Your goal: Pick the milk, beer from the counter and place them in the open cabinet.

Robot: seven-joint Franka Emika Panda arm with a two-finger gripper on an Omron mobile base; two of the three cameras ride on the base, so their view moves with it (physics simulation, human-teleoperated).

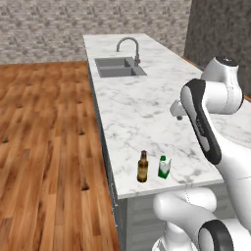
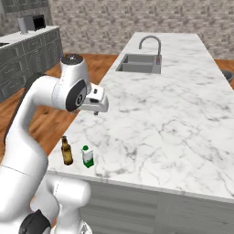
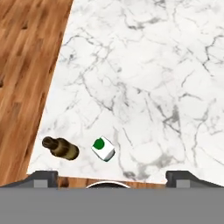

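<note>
Nothing of the job is done yet, as far as I can judge: both of my 2 targets stand on the counter (image 1: 147, 108), and I hold neither. The milk (image 1: 164, 167) stands upright near the counter's front corner, close to the edge that faces me, and the beer (image 1: 142, 167) stands just beside it, on the side toward the wooden floor (image 1: 44, 147). They are close together but apart, with a strip of bare marble between them. From my hand camera I look straight down on them: the milk's green cap (image 3: 99, 143) and the bottle's dark cap (image 3: 48, 142) both sit low in that view, near the counter's rim.

My gripper (image 2: 96, 109) hangs high above the marble, well apart from both items and further along the counter than they stand. Its fingers are spread wide with nothing between them.

What is left, then, is all of it: 2 pick-ups and 2 placements. I judge the first step is to lower onto one of the pair, and the near neighbour could be knocked as I close in.

As for containers, the sink (image 1: 119, 66) lies far up the counter below its faucet (image 1: 128, 48), and its basin looks bare. Both milk and beer are capped.
</note>
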